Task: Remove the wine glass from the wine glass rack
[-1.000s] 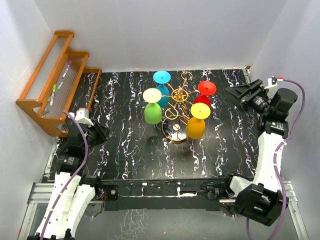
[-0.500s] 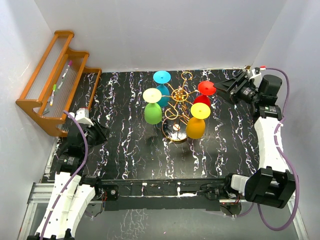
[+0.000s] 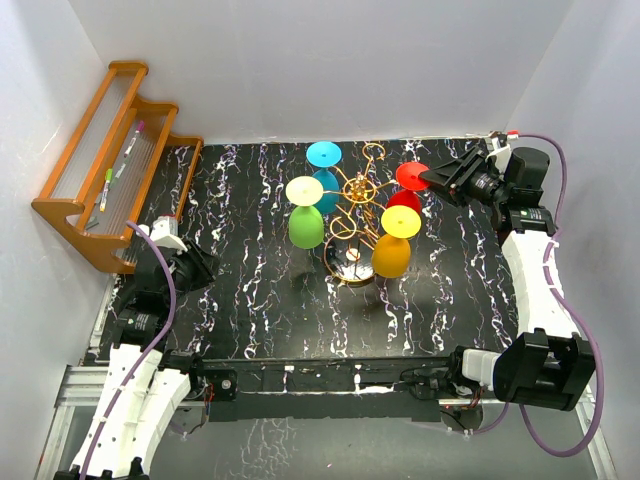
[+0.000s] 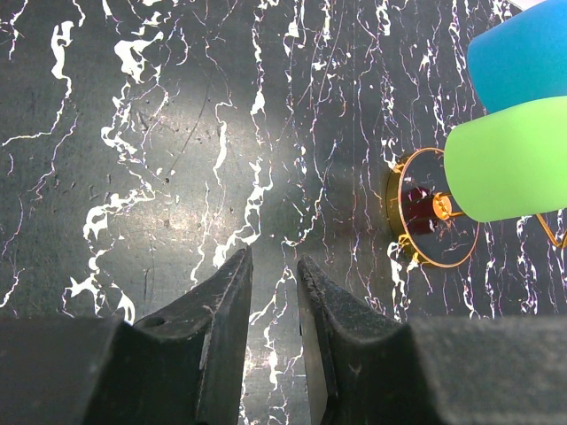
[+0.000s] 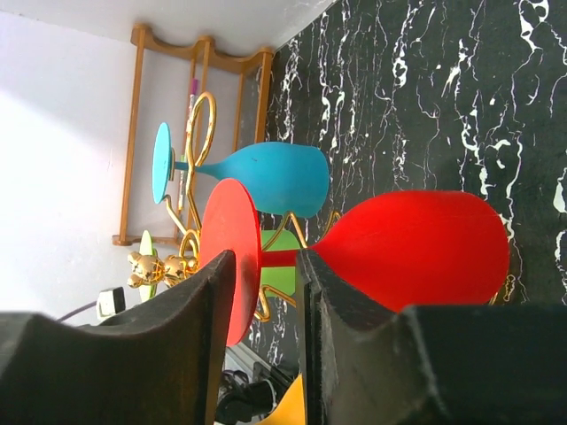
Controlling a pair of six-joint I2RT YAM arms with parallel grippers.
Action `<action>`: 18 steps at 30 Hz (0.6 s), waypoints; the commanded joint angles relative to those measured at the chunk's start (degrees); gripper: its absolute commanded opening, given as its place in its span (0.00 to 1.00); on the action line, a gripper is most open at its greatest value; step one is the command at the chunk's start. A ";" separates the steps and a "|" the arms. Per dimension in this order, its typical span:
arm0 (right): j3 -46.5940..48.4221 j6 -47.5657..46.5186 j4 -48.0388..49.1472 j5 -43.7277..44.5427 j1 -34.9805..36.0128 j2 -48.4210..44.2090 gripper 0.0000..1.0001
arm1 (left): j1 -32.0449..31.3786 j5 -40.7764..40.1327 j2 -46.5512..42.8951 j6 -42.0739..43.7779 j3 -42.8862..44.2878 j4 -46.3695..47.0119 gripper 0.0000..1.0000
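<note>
The gold wire wine glass rack (image 3: 358, 190) stands mid-table with several coloured glasses hanging upside down from its arms. A red wine glass (image 3: 413, 175) hangs on the right side, its bowl (image 5: 416, 248) right of centre in the right wrist view. My right gripper (image 3: 435, 180) (image 5: 266, 257) straddles that glass's flat foot and stem. The jaws are narrowed, and a gap still shows between foot and right finger. My left gripper (image 3: 205, 268) (image 4: 275, 261) hovers low at the table's left, open and empty. Ahead of it are the rack's round base (image 4: 394, 190) and a green bowl (image 4: 509, 168).
Blue (image 3: 324, 155), green (image 3: 306, 228) and orange (image 3: 390, 255) glasses hang close around the red one. An orange-brown wooden stepped shelf (image 3: 110, 160) holding pens leans at the back left. White walls enclose the black marbled table (image 3: 250, 300).
My right arm has swung left from the table's right side to the red glass. Its jaws have narrowed from wide open around the foot and stem. The left arm is still.
</note>
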 commanded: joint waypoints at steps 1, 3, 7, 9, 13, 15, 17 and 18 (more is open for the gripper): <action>2.11 -0.71 3.15 2.24 0.25 -1.15 0.34 | -0.32 0.41 0.17 -0.30 1.21 0.58 0.26; 2.15 -0.72 3.19 2.07 0.29 -1.10 0.29 | -0.32 0.41 0.18 -0.28 1.11 0.58 0.26; 2.32 -0.72 3.39 2.51 0.24 -1.71 0.19 | -0.32 0.41 0.18 -0.30 1.11 0.52 0.26; 2.53 -0.71 3.41 3.01 0.25 -2.17 0.17 | -0.32 0.49 0.18 -0.30 1.12 0.54 0.27; 3.08 -0.03 3.66 3.58 0.24 -3.13 0.13 | -0.32 0.49 0.18 -0.30 1.12 0.50 0.26; 3.44 0.46 3.80 3.71 0.24 -3.62 0.11 | -0.31 0.58 0.18 -0.34 1.14 0.57 0.26; 3.43 1.39 4.40 3.56 0.20 -4.04 0.09 | -0.27 0.58 0.18 -0.34 1.11 0.60 0.27; 3.34 1.99 4.96 3.21 0.23 -4.12 0.08 | -0.27 0.58 0.18 -0.37 1.15 0.59 0.26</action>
